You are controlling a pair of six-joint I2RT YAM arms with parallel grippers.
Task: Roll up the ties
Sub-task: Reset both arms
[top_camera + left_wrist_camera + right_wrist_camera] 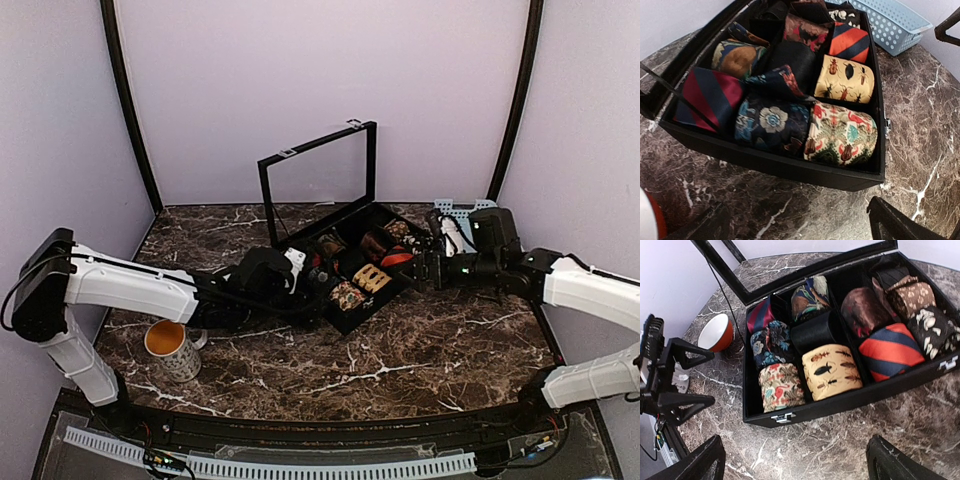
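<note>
No long dark green and brown camouflage ties show in any view. An open black compartment box (352,318) stands mid-table, its lid (320,185) upright. It holds several rolled fabric coils, among them a cream insect-print coil (845,80), a floral cream coil (781,387), a red-and-navy striped coil (890,351) and a dark blue floral coil (771,122). My left gripper (300,272) is open and empty at the box's left side, fingers spread over bare marble (797,225). My right gripper (418,268) is open and empty at the box's right side (796,462).
A light blue perforated basket (455,208) sits behind the right arm and shows in the left wrist view (895,22). A patterned mug (172,348) with an orange inside stands at the front left. The table (420,350) is dark marble.
</note>
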